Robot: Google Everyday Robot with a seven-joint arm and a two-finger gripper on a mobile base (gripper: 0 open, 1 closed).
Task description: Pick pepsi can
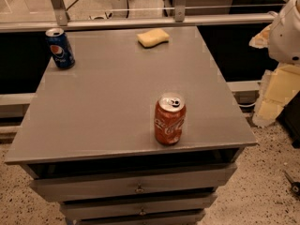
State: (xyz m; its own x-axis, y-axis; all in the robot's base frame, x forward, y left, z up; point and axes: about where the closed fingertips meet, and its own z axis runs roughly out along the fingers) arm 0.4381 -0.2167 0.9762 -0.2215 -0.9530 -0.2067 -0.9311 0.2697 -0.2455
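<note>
The pepsi can (60,48) is dark blue with a round red-white-blue logo and a silver top. It stands upright at the far left corner of the grey cabinet top (117,93). My open gripper is in view at the right edge. A white rounded part of my arm (287,32) shows at the upper right edge, well to the right of the cabinet and far from the can.
A red-orange Coca-Cola can (169,119) stands upright near the front edge, right of centre. A yellow sponge (153,37) lies at the far edge. Drawers (136,184) sit below the top. A metal rail (140,22) runs behind. My gripper's yellowish fingers show at right.
</note>
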